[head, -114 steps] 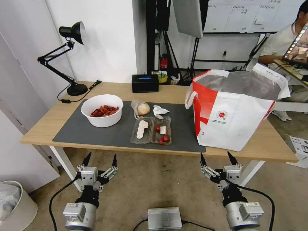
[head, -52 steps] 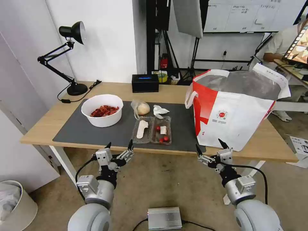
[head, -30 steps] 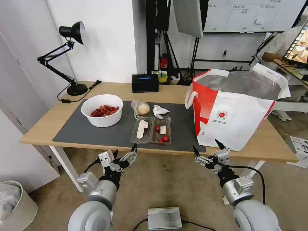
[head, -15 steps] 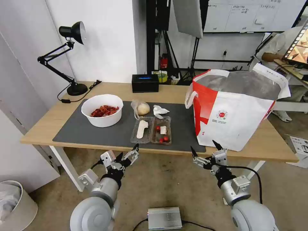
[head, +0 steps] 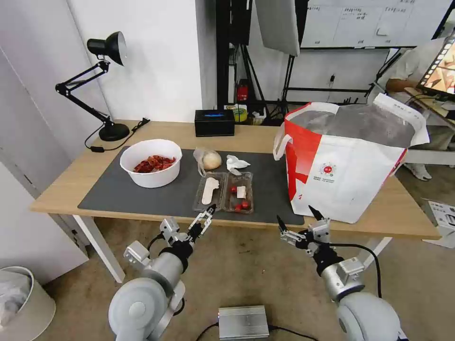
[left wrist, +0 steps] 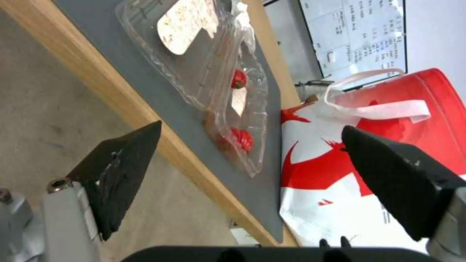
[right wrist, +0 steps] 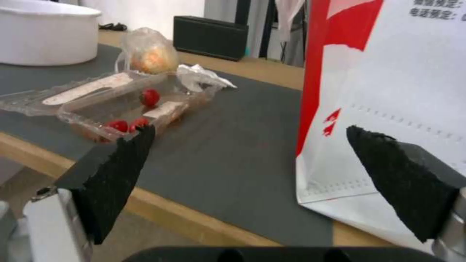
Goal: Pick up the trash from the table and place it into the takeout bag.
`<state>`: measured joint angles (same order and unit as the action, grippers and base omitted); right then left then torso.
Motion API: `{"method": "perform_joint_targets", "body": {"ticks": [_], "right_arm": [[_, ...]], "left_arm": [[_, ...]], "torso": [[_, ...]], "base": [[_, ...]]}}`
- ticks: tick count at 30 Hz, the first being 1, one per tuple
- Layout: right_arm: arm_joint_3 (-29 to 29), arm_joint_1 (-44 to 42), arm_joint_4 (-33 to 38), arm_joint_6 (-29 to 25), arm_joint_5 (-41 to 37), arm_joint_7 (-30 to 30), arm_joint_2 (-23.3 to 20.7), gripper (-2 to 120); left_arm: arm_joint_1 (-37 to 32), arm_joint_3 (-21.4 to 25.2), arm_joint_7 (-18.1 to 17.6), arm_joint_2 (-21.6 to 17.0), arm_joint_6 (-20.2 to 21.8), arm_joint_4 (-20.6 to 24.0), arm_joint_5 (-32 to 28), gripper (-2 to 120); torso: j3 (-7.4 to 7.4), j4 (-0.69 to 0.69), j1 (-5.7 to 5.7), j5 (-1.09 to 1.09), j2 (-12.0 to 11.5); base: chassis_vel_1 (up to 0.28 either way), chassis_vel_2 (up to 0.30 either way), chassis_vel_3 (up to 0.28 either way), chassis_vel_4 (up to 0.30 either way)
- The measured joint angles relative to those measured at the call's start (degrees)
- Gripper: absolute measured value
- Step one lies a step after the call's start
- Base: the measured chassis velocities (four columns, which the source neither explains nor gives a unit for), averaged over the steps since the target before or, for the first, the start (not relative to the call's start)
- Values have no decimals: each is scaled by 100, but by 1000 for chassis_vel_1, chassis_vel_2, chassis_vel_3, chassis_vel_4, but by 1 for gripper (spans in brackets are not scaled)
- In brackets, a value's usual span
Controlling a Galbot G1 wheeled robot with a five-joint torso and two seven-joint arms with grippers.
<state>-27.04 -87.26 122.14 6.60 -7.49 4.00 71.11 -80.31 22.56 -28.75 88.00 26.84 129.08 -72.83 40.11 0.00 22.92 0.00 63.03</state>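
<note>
On the table (head: 71, 189), the trash sat untouched mid-mat: clamshell tray (head: 223, 192) by the front edge, takeout bag (head: 348, 161) at the right end. We had both claws apart w/ nothing held, left gripper (head: 189, 221) & right gripper (head: 296, 222) just in front of that edge. Nothing bagged yet.

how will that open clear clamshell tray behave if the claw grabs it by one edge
The clamshell tray looks thin and clear, so probably light and flexy. It lies open, so lifting one edge may fold it at the hinge. The loose tomatoes could roll out if it tilts.
</note>
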Motion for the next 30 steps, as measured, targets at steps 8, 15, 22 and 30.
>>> {"method": "perform_joint_targets", "body": {"ticks": [8, 15, 22, 30], "right_arm": [[37, 52, -40, 0, 14, 20, 19, 100], [86, 93, -65, 0, 32, 21, 46, 100], [99, 127, -115, -5, 47, 17, 78, 100], [89, 123, -124, -17, 66, -2, 101, 100]], "left_arm": [[322, -70, -13, -34, -108, -381, -46, 100], [482, -158, -102, 2, -122, -564, -32, 100], [660, -176, -92, 41, -150, -727, -14, 100], [818, -221, -92, 75, -158, -904, 9, 100]], "torso": [[0, 0, 0, -1, 0], [0, 0, 0, 0, 0], [0, 0, 0, 0, 0], [0, 0, 0, 0, -1]], "base": [[0, 0, 0, 0], [0, 0, 0, 0], [0, 0, 0, 0], [0, 0, 0, 0]]}}
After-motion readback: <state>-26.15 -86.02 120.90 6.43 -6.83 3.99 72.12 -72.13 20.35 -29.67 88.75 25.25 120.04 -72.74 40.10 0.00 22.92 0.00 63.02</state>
